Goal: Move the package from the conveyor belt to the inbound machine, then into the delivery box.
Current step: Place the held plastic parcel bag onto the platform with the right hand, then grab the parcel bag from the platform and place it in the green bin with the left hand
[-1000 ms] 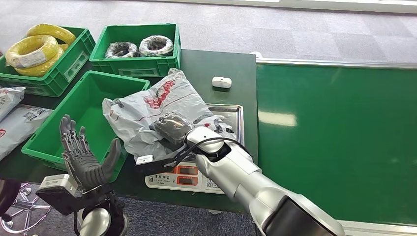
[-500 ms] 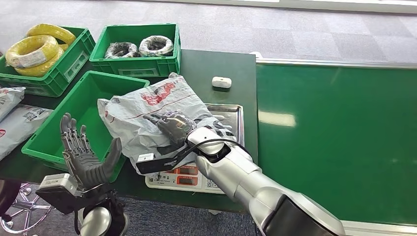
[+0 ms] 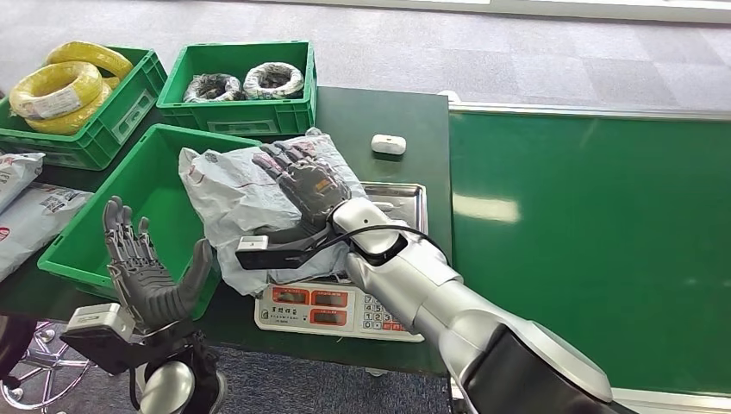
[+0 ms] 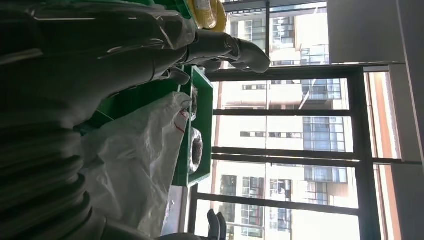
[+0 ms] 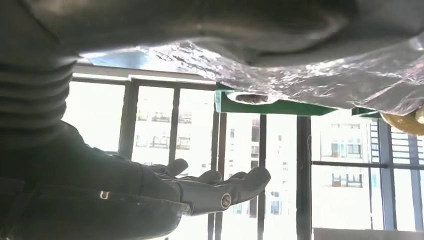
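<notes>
A: Near edge first. Left hand (image 3: 146, 274) is raised upright at the near left, palm open, fingers apart, nothing in it. It sits just this side of the empty green crate (image 3: 103, 226) and has held that pose across the last second.

B: And the scale?

A: The scale (image 3: 340, 306) is at the near edge of the dark table (image 3: 388, 116); both red displays and the keypad are now uncovered. A second ago the right wrist hung over the left display.

B: So the package moved?

A: No. The grey package (image 3: 237, 194) has stayed about where it was. It still drapes off the scale's steel pan (image 3: 403, 205) and reaches over the crate's right rim. The right hand (image 3: 303, 181) is rising above it, fingers open in the air. Earlier those fingers were bunched into the bag; half a second ago they began to open.

B: Is it gripping?

A: No. The right wrist view shows film near the hand, but the fingers are open.

B: Meaning for the task?

A: My judgement: the package is set on the scale for weighing, transfer to the crate is still to come. The conveyor belt (image 3: 586, 241) at right is bare. Farther off, the far crates (image 3: 246, 82) hold cable coils.
</notes>
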Controlling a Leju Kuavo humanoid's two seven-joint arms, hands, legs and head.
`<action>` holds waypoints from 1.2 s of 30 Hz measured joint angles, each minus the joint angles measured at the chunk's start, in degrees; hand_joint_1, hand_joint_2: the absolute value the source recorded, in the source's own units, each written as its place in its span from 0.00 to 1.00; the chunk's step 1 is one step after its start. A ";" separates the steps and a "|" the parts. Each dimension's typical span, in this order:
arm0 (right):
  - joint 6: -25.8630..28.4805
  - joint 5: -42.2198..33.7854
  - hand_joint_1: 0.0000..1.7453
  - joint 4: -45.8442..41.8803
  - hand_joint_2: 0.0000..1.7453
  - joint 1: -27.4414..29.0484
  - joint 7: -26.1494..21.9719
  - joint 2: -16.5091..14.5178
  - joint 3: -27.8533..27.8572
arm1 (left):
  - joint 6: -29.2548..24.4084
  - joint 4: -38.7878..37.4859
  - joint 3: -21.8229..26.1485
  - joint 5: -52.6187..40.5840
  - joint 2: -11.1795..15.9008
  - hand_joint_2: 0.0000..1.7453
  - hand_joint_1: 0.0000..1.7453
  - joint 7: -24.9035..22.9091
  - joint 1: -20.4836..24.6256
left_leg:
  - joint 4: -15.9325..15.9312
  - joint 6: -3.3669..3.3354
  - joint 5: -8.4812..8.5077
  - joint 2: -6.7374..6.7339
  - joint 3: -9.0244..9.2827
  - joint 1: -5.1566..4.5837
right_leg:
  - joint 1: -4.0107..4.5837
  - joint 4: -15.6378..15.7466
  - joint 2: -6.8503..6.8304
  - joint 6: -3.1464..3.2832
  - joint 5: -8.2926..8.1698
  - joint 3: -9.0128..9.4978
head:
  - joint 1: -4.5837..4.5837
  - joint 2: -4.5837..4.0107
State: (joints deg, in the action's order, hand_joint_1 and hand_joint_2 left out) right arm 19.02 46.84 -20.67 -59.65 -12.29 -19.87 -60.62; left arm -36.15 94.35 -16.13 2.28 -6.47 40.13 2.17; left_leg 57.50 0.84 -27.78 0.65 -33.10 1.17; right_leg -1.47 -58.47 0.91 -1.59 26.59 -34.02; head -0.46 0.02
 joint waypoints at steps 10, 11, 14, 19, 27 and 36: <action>6.38 1.79 0.00 0.71 0.00 -2.00 1.91 0.31 1.83 | -0.36 0.56 0.00 -0.62 -0.37 1.00 0.00 0.01 -0.27 | 0.01 0.00 0.00 0.00 0.00 0.00 | 0.00 0.00 0.00 0.00 0.00 0.01 | -0.01 0.00; 9.66 3.33 0.00 0.49 0.00 -2.15 3.75 0.47 2.00 | -0.55 0.63 0.00 -0.71 -0.40 1.00 0.00 0.01 -0.36 | 0.01 0.00 0.00 0.00 0.00 0.00 | 0.00 0.00 0.00 0.00 0.00 0.00 | -0.01 0.00; 18.70 11.20 0.00 -3.93 0.00 -2.64 9.14 1.80 4.87 | -1.40 0.92 -0.01 -0.94 -0.44 1.00 0.00 0.00 -0.90 | 0.01 0.00 0.00 0.00 0.00 0.00 | 0.00 0.00 0.00 0.00 0.00 0.00 | -0.01 0.00; 20.76 17.59 0.00 -17.39 0.00 -2.71 2.03 3.14 21.36 | -2.37 1.05 -0.21 -1.09 -0.44 1.00 0.00 0.01 -1.61 | 0.01 0.00 0.00 0.07 -0.02 -0.01 | -0.01 0.00 -0.06 0.00 0.00 0.03 | -0.01 0.00; 20.72 13.30 0.00 -34.85 0.00 -2.33 -14.34 1.67 49.24 | -2.84 1.52 -0.28 -1.35 -0.48 1.00 0.00 0.00 -2.49 | 0.01 0.00 0.00 0.08 0.01 -0.01 | -0.01 0.02 -0.07 0.00 -0.01 0.07 | 0.00 0.00; 20.67 1.88 0.00 -44.59 0.00 5.23 -21.59 0.52 60.94 | -3.28 1.94 2.63 -17.62 -1.81 1.00 0.00 0.01 0.30 | 0.01 0.00 0.00 0.06 0.07 -0.01 | 0.00 0.02 -0.06 0.00 -0.01 0.09 | -0.02 0.00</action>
State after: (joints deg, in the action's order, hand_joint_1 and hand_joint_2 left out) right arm 39.69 48.72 -65.26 -54.41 -33.88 -19.35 0.32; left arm -39.43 96.29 -13.50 -15.34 -8.28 40.14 2.47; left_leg 57.51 0.83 -27.78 0.71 -33.03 1.17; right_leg -1.48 -58.46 0.85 -1.60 26.58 -33.93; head -0.47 0.02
